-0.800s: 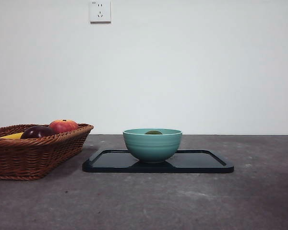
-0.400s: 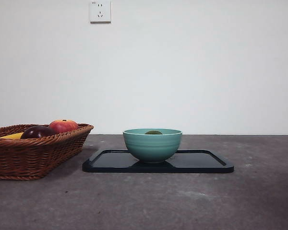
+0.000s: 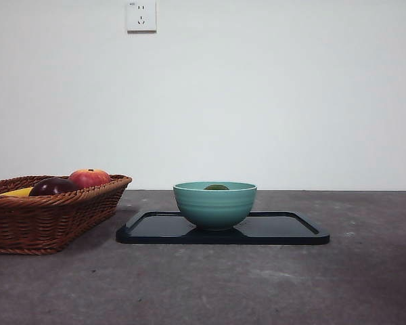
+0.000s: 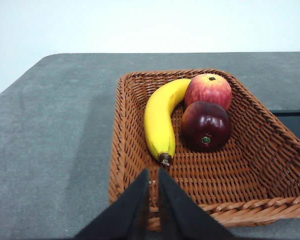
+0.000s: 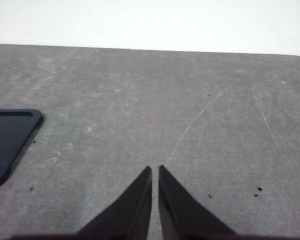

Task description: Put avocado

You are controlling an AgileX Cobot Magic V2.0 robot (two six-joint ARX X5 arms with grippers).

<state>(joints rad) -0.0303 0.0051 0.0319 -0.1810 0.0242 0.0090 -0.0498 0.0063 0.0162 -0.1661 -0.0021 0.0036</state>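
The avocado (image 3: 216, 187) lies inside the teal bowl (image 3: 214, 205); only its dark-green top shows over the rim in the front view. The bowl stands on a black tray (image 3: 284, 229). Neither arm appears in the front view. My left gripper (image 4: 153, 175) is shut with nothing in it, hanging over the near rim of the wicker basket (image 4: 130, 150). Off to the side of the tray, my right gripper (image 5: 155, 172) is shut and empty over bare table, with one tray corner (image 5: 10, 135) in its view.
The wicker basket (image 3: 47, 217) at the left of the table holds a banana (image 4: 160, 120), a red-orange apple (image 4: 208, 90) and a dark purple round fruit (image 4: 206, 125). A wall socket (image 3: 141, 15) is on the white wall behind.
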